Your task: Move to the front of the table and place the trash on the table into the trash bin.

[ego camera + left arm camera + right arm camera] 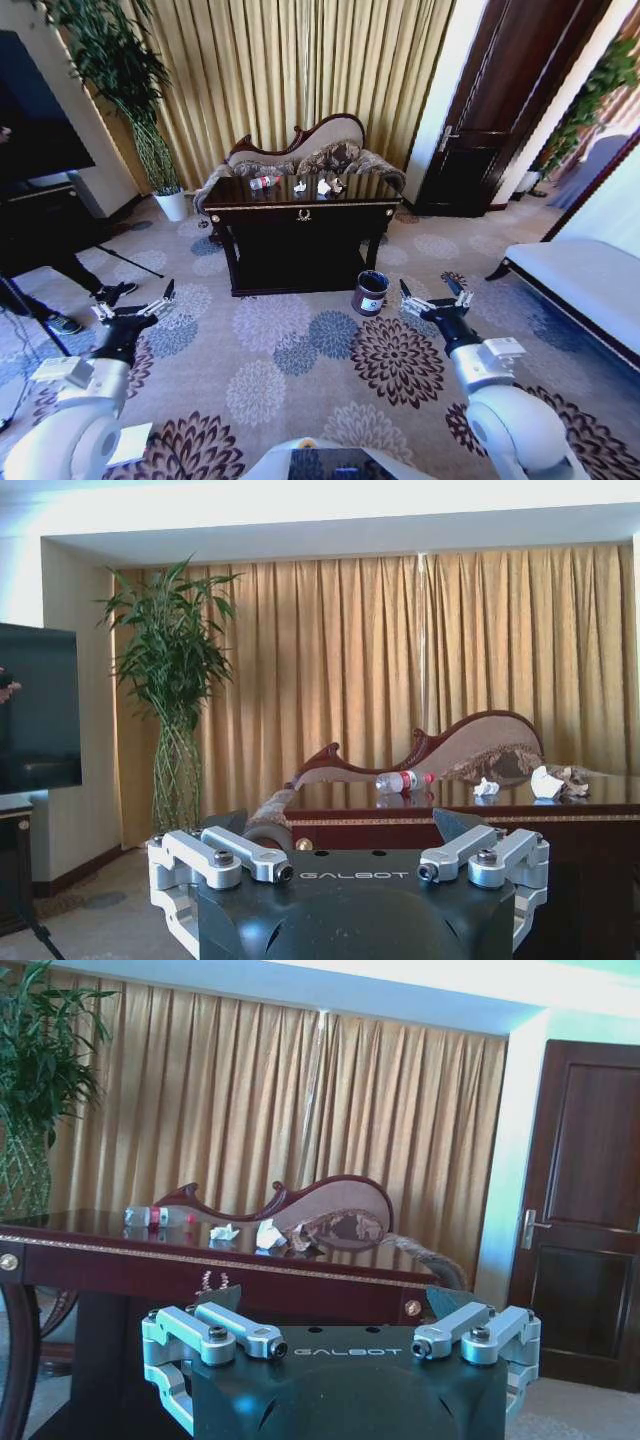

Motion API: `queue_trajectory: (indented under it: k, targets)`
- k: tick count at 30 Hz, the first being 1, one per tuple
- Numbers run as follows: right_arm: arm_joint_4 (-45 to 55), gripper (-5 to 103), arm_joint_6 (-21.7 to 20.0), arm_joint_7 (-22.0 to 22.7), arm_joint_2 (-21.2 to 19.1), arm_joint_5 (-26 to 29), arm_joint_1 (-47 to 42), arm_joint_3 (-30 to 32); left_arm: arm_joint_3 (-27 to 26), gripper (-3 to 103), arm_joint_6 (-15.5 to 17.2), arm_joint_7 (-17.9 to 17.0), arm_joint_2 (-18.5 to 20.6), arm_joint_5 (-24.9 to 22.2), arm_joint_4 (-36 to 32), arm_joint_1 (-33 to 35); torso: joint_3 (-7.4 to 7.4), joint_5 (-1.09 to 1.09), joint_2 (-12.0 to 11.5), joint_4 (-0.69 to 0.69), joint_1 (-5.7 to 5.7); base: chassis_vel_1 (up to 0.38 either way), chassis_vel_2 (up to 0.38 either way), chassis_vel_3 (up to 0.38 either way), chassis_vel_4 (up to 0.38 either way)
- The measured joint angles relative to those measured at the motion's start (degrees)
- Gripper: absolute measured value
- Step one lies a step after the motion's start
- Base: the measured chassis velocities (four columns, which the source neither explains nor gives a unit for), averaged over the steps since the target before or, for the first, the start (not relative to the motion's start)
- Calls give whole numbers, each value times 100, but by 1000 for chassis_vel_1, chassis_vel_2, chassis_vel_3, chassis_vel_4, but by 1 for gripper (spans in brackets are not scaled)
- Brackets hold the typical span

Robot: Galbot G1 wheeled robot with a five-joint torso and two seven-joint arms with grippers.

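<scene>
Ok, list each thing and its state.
Bottle: capped, lying on its side on the table.
Paper wads: crumpled, on the table.
Bin: upright, open-topped, on the carpet by the table.
Door: shut.
Left gripper: open, empty.
Right gripper: open, empty.

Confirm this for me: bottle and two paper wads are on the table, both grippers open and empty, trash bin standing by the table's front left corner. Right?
Not quite: in the head view the trash bin stands by the front right corner of the table. The rest holds: bottle and paper wads on top, left gripper and right gripper open and empty.
</scene>
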Motion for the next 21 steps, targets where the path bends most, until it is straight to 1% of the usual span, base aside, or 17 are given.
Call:
queue_trajectory:
  k: [7,13,16,19,21]
  targets:
    - [-49,100,-2,-53,1,128,45,-53,10,100,75,66,-121,-10,-91,161,0,0,0,0,0,0,0,0,0]
    - [-77,100,15,-56,-22,159,62,-62,10,100,102,87,-136,-1,-103,178,0,0,1,0,-1,-63,47,53,-51]
    - [-96,100,25,-56,-35,166,78,-62,18,100,103,122,-151,17,-75,173,-1,0,2,-1,-2,-143,151,136,-109]
    - [-125,100,30,-56,-49,169,104,-80,27,100,102,134,-169,25,-45,172,0,0,1,2,-2,-205,198,224,-170]
    - [-137,100,32,-56,-52,169,113,-87,28,100,102,136,-171,27,-34,171,1,1,0,1,0,-235,207,231,-177]
